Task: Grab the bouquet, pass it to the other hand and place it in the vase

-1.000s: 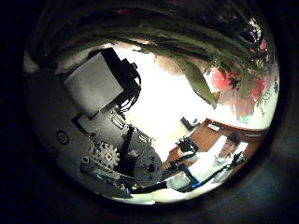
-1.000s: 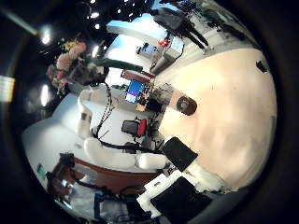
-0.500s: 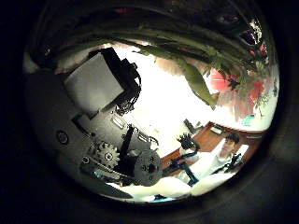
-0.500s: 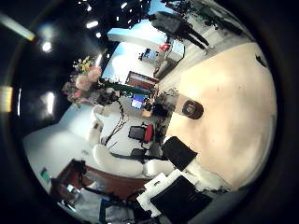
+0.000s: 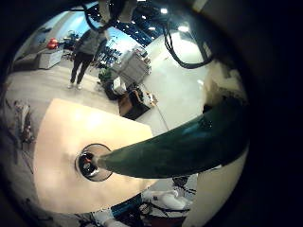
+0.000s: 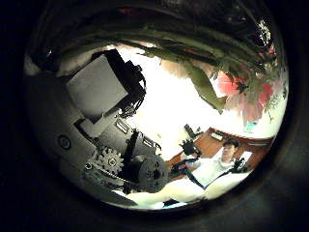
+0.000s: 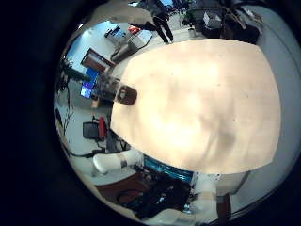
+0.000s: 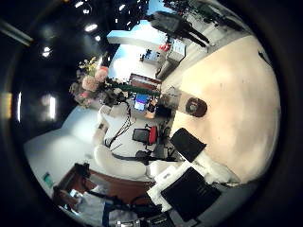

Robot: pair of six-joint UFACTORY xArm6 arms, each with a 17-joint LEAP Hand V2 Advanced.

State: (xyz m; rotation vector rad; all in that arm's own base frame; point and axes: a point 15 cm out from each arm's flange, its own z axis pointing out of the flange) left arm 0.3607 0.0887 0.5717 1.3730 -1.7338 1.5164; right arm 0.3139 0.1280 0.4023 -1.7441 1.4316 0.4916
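Note:
The bouquet's stems (image 5: 185, 144) run close past my left palm in the left little finger side palm view, their ends pointing down at the round mouth of the vase (image 5: 92, 163) on the table. In the left thumb side palm view the stems (image 6: 145, 37) cross by my left hand's fingers (image 6: 108, 106), with the flowers (image 6: 246, 92) at their far end. The right thumb side palm view shows the bouquet (image 8: 92, 80) held in the air above the vase (image 8: 196, 107). My right hand (image 8: 194, 184) is away from it and holds nothing. The vase (image 7: 125, 94) stands upright near the table's edge.
The wide table top (image 7: 207, 94) lies bare around the vase. Beyond its far edge stand desks with screens (image 8: 142, 99) and chairs.
The right thumb side view has shifted, so my right hand has moved a little. The bouquet stays in my left hand, above the vase.

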